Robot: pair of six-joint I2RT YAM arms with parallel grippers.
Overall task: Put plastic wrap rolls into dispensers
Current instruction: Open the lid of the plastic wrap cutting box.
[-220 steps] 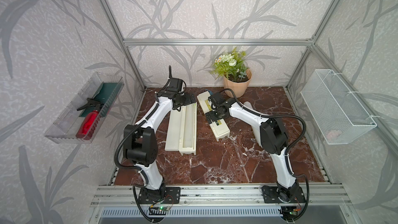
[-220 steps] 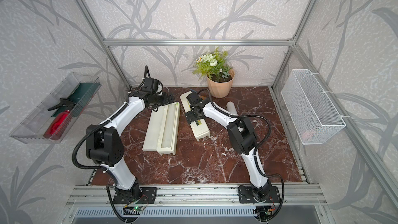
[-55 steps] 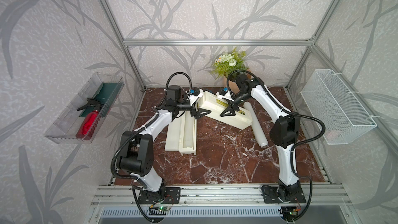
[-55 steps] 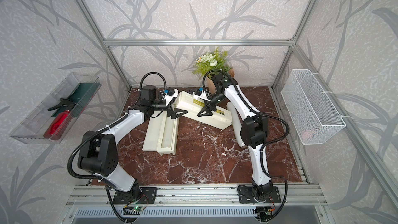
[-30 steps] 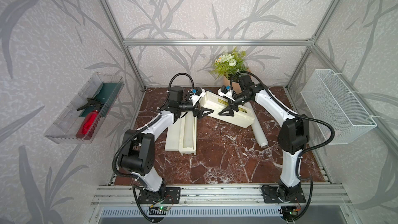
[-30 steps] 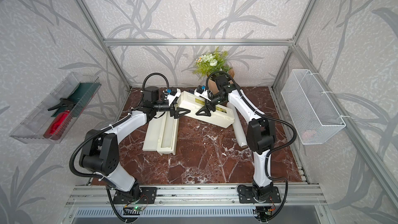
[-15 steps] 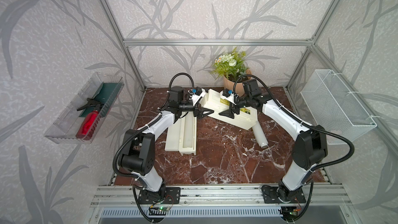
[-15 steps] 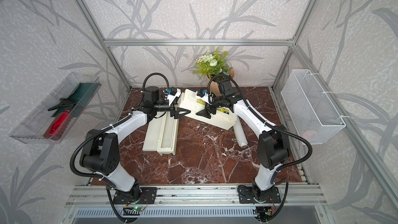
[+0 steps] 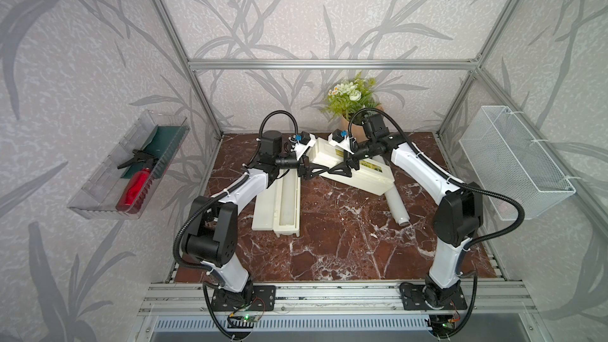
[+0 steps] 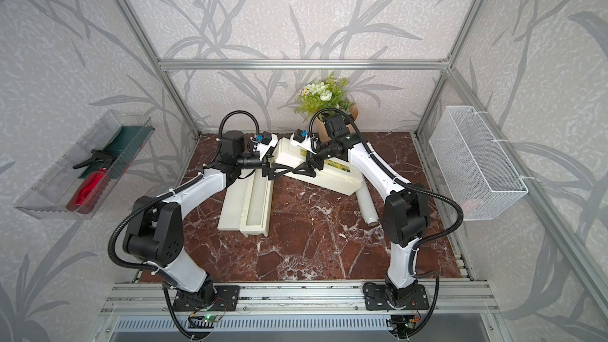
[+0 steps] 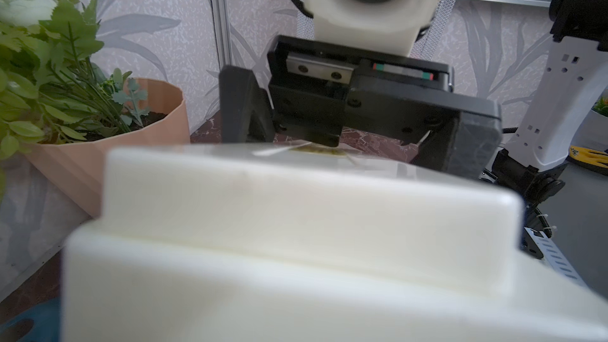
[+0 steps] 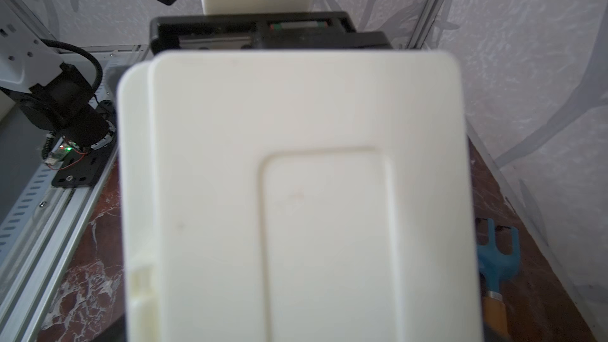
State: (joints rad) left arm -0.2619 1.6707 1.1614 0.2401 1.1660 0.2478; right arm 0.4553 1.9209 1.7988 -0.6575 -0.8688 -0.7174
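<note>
No word, brand or number can be read anywhere. The closed dispenser [image 9: 375,180] carries a yellow-green label strip [image 9: 371,166] on its lid (visible in both top views), yet its print is too small to make out. In the left wrist view that strip [image 11: 316,149] is only a blurred greenish patch, equally unreadable.

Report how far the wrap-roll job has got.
Done: the open cream-white plastic dispenser box seems to hold one white roll. In hand: left gripper and right gripper are at the closed, green-labelled dispenser box. Left: open it, load the slim white wrap roll lying on the marble table.
</note>
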